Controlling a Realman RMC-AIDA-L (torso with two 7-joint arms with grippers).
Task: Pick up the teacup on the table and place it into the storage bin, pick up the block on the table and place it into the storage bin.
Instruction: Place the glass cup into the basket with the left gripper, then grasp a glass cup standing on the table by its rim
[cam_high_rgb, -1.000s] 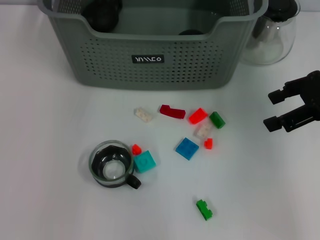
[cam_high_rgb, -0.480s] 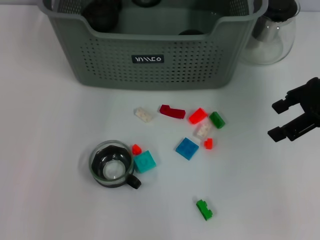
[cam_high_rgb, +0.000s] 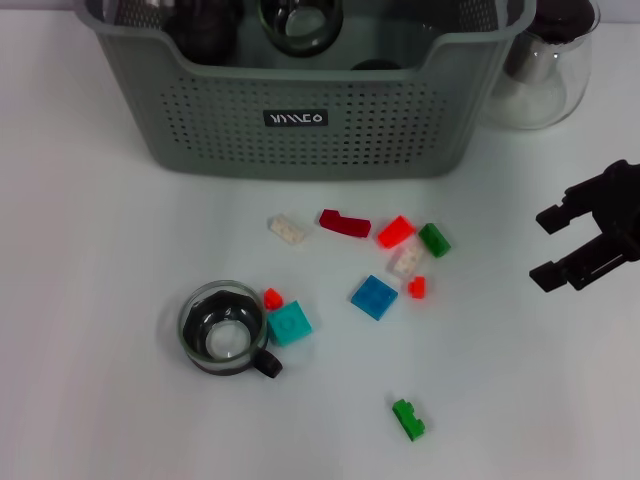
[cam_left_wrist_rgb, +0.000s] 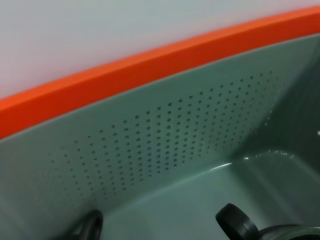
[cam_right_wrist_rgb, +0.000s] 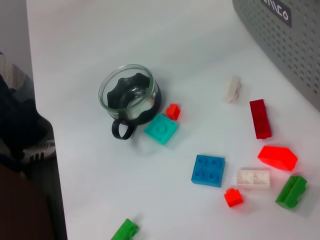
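Observation:
A glass teacup (cam_high_rgb: 225, 328) with a black holder and handle stands on the white table, also seen in the right wrist view as the teacup (cam_right_wrist_rgb: 131, 95). Several blocks lie to its right: a teal block (cam_high_rgb: 289, 324) touching it, a blue block (cam_high_rgb: 375, 297) and a dark red block (cam_high_rgb: 345, 223). The grey-green storage bin (cam_high_rgb: 300, 120) stands at the back; a second glass teacup (cam_high_rgb: 300, 20) shows inside it. My right gripper (cam_high_rgb: 552, 245) hovers open and empty at the right edge, apart from the blocks. The left wrist view looks into the bin's perforated wall (cam_left_wrist_rgb: 175, 145), with a black cup handle (cam_left_wrist_rgb: 235, 222) below.
A clear glass carafe (cam_high_rgb: 545, 65) stands right of the bin. A green block (cam_high_rgb: 408, 419) lies alone near the front. A dark rounded object (cam_high_rgb: 205, 25) sits in the bin's left corner. An orange table edge (cam_left_wrist_rgb: 150, 62) runs behind the bin.
A glass teacup has come into sight inside the bin from the far side. My right gripper drifted slightly right and down, still open.

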